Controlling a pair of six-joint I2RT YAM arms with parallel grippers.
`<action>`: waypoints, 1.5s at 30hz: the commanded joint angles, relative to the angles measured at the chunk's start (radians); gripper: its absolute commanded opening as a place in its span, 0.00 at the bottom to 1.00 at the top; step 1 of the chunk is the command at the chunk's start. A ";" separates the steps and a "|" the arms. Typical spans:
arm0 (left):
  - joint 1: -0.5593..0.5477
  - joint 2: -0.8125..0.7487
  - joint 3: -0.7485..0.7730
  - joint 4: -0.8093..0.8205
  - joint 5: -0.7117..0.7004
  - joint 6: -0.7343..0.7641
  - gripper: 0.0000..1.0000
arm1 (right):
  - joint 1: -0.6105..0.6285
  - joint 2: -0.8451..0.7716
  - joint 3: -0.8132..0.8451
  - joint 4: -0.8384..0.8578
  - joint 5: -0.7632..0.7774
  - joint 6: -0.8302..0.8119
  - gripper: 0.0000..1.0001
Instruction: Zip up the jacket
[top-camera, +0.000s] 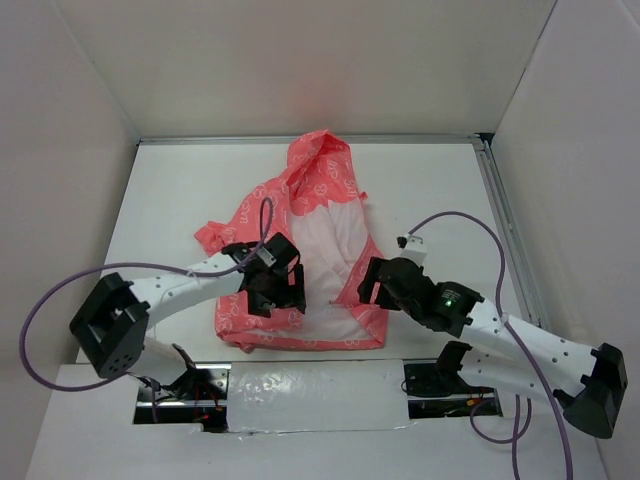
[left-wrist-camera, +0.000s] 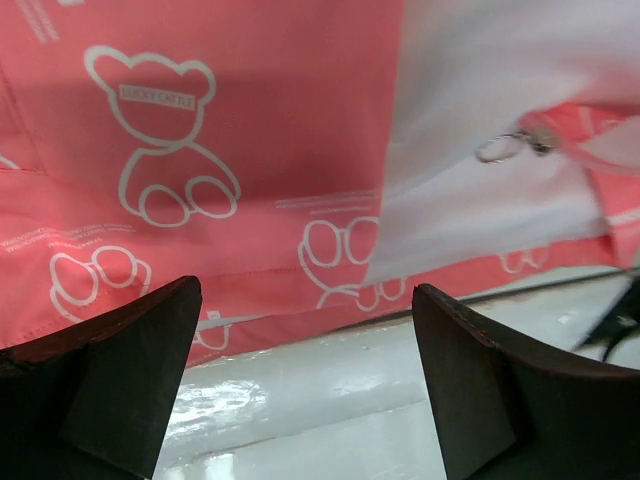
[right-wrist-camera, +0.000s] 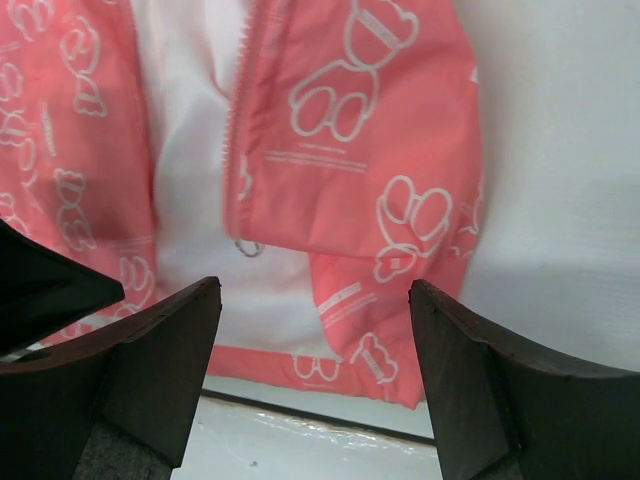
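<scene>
The jacket (top-camera: 325, 185) lies flat in the middle of the bench (top-camera: 440, 180), with its hood toward the far edge and its hem just short of the near edge. It is thin, smooth coral-pink cloth printed with white outline bears and small lettering. The front lies open and unzipped, baring a whitish lining. Fine zipper teeth (right-wrist-camera: 232, 150) run down one front edge, and a small metal ring (left-wrist-camera: 495, 148) rests on the lining. The left gripper (top-camera: 280, 298) is over the left panel near the hem, its dark wedge-shaped fingers (left-wrist-camera: 120, 370) spread and holding nothing. The right gripper (top-camera: 366, 285), over the right panel, is likewise spread wide and empty.
</scene>
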 joint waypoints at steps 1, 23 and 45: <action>-0.040 0.085 0.075 -0.102 -0.069 -0.057 0.99 | -0.029 -0.026 -0.042 0.047 -0.032 -0.009 0.83; -0.012 -0.249 -0.114 0.090 0.027 -0.090 0.00 | 0.029 0.066 -0.067 0.288 -0.218 -0.126 0.81; 0.288 -0.493 -0.430 0.082 0.166 -0.103 0.64 | 0.109 0.828 0.450 0.508 -0.523 -0.264 0.74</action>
